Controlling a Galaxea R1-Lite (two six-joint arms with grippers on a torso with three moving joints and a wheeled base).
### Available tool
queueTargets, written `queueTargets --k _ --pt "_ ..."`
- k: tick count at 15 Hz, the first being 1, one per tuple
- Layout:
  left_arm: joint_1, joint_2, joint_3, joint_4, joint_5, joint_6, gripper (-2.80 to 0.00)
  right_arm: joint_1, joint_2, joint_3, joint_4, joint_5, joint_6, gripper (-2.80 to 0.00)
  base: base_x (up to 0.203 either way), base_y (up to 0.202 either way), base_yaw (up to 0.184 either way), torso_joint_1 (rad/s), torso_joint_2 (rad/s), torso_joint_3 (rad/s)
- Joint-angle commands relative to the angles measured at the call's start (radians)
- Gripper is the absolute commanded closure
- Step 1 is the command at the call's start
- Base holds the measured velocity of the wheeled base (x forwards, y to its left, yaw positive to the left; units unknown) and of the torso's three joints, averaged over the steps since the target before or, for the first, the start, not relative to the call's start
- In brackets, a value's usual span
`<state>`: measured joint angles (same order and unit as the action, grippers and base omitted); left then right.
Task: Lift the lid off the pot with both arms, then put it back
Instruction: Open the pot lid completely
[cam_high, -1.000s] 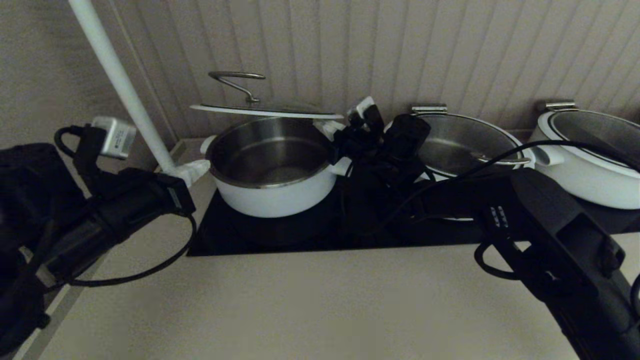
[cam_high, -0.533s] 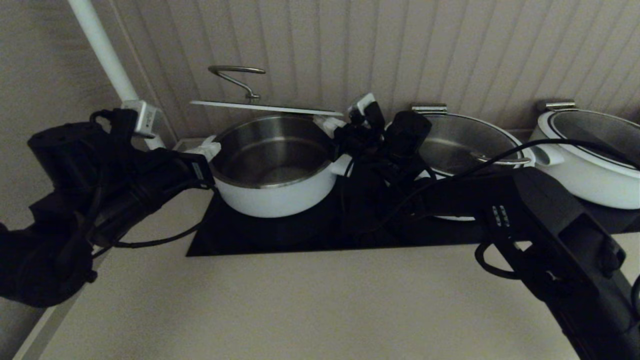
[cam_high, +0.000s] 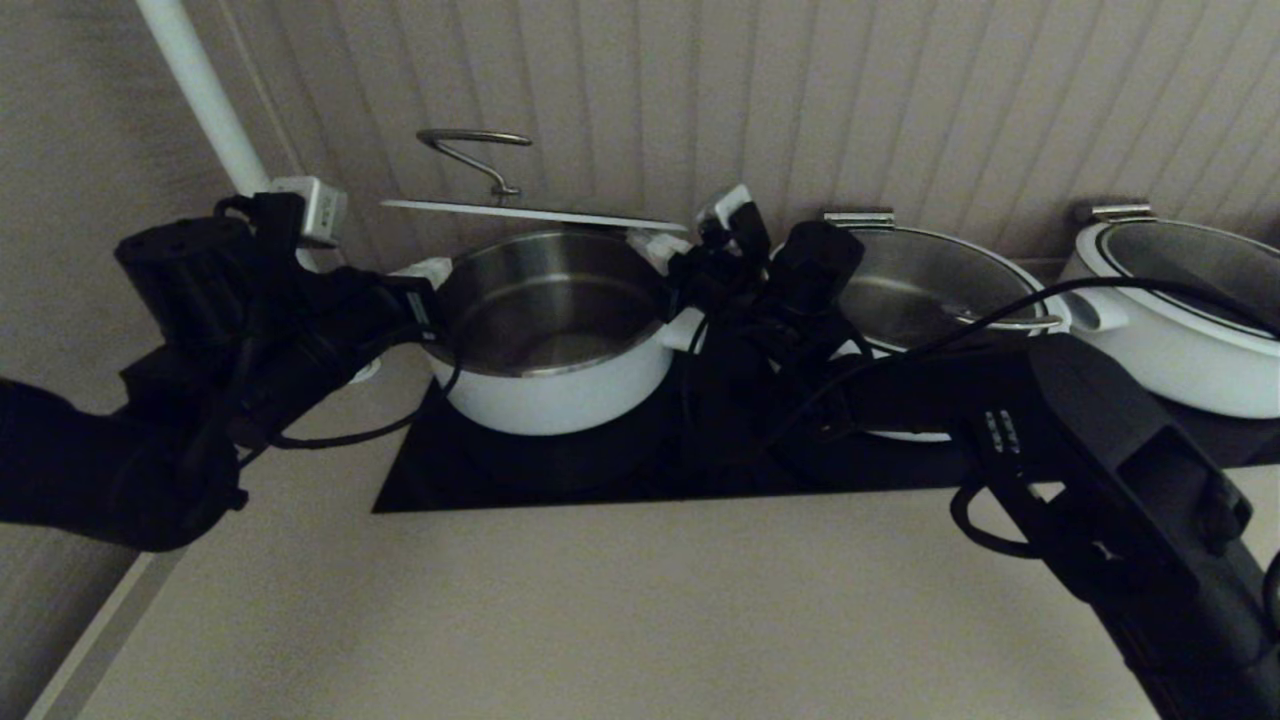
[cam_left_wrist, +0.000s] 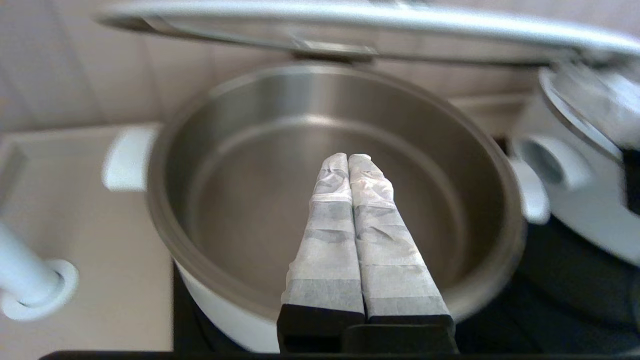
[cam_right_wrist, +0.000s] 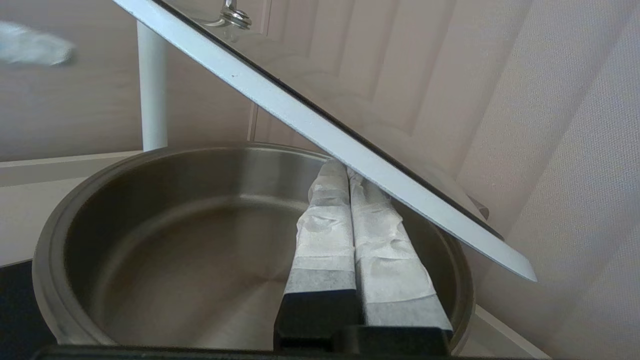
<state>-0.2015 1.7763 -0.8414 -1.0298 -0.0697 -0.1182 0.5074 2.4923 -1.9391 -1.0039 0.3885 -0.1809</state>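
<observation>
Right claw (cam_right_wrist: 348, 172), closed, props white-rimmed glass lid (cam_high: 530, 214) above pot (cam_high: 545, 330).

You are looking at a kitchen-style cooking station: three white pots with steel insides, the pot (cam_high: 548, 330) and two like pots (cam_high: 935, 290) (cam_high: 1180, 300), stand in a row on a black cooktop (cam_high: 620, 470). It is set into a beige counter (cam_high: 600, 620), backed by a ribbed panel wall (cam_high: 900, 100).
</observation>
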Motion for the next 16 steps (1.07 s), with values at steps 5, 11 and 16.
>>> queueTargets --k 5,11,16 --pt "-0.001 0.054 -0.062 -0.007 0.011 0.000 0.00 0.002 -0.010 0.002 -0.007 0.004 -0.014 0.00 0.000 0.000 0.000 0.000 0.00 0.000" --pt "-0.001 0.091 -0.141 -0.006 0.033 -0.001 0.00 0.017 -0.021 0.009 -0.009 0.006 -0.015 0.00 0.000 0.000 0.000 0.000 0.00 0.000" --pt "-0.001 0.095 -0.160 -0.006 0.033 -0.001 0.00 0.036 -0.041 0.049 -0.010 0.006 -0.017 0.00 0.000 0.000 0.000 0.000 0.00 0.000"
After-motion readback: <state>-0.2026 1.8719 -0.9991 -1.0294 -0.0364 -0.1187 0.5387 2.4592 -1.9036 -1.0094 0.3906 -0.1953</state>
